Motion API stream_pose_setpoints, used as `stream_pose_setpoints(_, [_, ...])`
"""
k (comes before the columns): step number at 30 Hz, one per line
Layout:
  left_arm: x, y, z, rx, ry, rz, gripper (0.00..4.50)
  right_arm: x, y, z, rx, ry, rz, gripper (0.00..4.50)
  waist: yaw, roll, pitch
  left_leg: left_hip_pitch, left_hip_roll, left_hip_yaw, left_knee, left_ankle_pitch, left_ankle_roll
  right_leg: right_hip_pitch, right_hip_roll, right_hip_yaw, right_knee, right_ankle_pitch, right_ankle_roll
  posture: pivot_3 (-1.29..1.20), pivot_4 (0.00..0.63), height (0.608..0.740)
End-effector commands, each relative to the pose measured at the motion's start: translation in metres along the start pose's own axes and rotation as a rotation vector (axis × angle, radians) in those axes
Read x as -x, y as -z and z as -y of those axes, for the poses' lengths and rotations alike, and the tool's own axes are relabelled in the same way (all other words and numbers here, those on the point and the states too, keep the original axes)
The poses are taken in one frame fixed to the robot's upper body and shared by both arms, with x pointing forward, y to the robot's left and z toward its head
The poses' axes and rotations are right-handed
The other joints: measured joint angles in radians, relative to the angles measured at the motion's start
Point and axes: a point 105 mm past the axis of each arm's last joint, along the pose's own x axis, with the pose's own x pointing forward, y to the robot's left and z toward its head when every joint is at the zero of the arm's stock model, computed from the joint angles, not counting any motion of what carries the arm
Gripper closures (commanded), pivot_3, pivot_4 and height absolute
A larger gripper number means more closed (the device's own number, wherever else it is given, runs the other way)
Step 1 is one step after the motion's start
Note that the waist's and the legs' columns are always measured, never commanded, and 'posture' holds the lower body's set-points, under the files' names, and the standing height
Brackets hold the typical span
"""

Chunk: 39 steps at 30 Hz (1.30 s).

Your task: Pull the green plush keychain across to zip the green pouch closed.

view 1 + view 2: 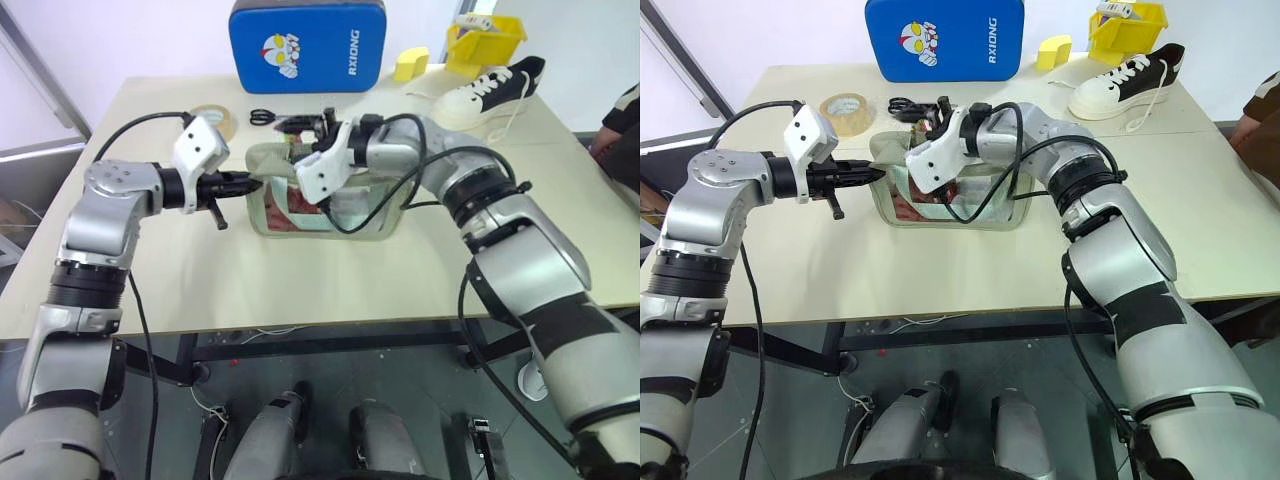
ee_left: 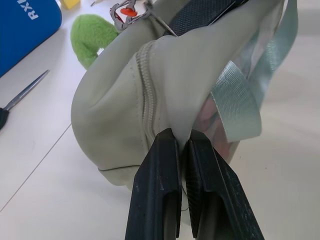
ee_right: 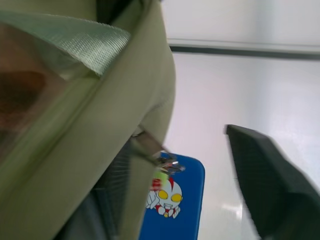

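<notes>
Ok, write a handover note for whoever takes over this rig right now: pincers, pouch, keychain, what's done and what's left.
Left pincer: shut on the end fabric of the green pouch, holding it.
Right pincer: over the pouch top; it holds nothing that the views show, and it is open.
Green plush keychain: hanging by the pouch's far side, on the table, ungripped.
Done: pouch braced.
Left: grip the keychain and pull it across to close the zipper.

Pale beige table (image 1: 300, 290) on a dark metal frame (image 1: 330, 345), plain white wall (image 1: 130, 35) behind, grey floor (image 1: 170, 420) beneath with loose cables, a grey slanted post (image 1: 40, 70) at the far left, lit evenly.
</notes>
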Motion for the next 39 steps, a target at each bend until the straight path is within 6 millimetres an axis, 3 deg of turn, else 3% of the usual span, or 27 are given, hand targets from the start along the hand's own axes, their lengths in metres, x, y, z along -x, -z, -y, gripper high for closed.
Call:
stream_pose_setpoints(1, [0.007,-0.017,-0.005,-0.04,-0.025,0.055,4.5,-0.002,-0.005,0.006,0.014,-0.001,0.025,3.58,0.0,0.0,0.0,0.0,0.0,0.0,0.0,0.0,0.0,0.0,0.0,0.0,0.0,0.0,0.0,0.0,0.15,0.74])
stream_pose_setpoints(3, [0.006,-0.016,-0.004,-0.04,-0.026,0.055,4.5,-0.002,-0.003,0.004,-0.004,-0.004,0.016,4.46,0.0,0.0,0.0,0.0,0.0,0.0,0.0,0.0,0.0,0.0,0.0,0.0,0.0,0.0,0.0,0.0,0.15,0.74])
stream_pose_setpoints(11, [0.006,-0.016,-0.005,-0.039,-0.026,0.055,4.5,0.007,0.012,0.005,-0.034,0.022,-0.046,4.46,0.001,0.0,0.0,0.0,0.0,0.0,0.0,0.0,0.0,0.0,0.0,0.0,0.0,0.0,0.0,0.0,0.15,0.74])
stream_pose_setpoints(22, [0.007,-0.014,-0.005,-0.032,-0.03,0.047,4.5,0.072,0.062,0.013,-0.13,0.111,-0.248,4.46,-0.001,0.0,0.0,0.0,0.0,0.0,0.0,0.0,0.0,-0.001,-0.001,0.0,0.0,0.0,-0.001,0.0,0.15,0.74])
stream_pose_setpoints(26, [0.008,-0.012,-0.005,-0.03,-0.027,0.043,4.5,0.091,0.069,0.01,-0.141,0.11,-0.305,4.46,0.001,0.0,0.0,0.0,0.0,0.0,0.0,0.0,0.0,0.0,-0.001,0.0,0.0,0.0,-0.001,0.0,0.15,0.74])
stream_pose_setpoints(30, [0.007,-0.01,-0.004,-0.017,-0.018,0.032,4.5,0.133,0.082,0.0,-0.151,0.085,-0.448,4.46,0.01,0.0,0.0,-0.001,0.0,-0.001,0.002,0.0,0.0,0.0,-0.001,-0.001,0.0,0.0,-0.001,0.0,0.15,0.74])
stream_pose_setpoints(36, [0.003,-0.009,-0.003,-0.007,-0.013,0.031,4.5,0.163,0.083,-0.009,-0.174,0.073,-0.578,4.46,0.006,0.0,0.0,0.0,0.0,0.0,0.003,-0.005,0.008,0.002,-0.002,-0.002,0.0,-0.001,-0.001,0.0,0.15,0.74])
stream_pose_setpoints(39, [0.001,-0.009,-0.003,0.0,-0.009,0.034,4.5,0.187,0.093,-0.013,-0.183,0.076,-0.692,4.46,0.006,-0.001,0.0,-0.002,0.0,0.0,0.004,-0.005,0.008,0.001,-0.003,-0.002,0.0,-0.001,-0.001,0.0,0.15,0.74])
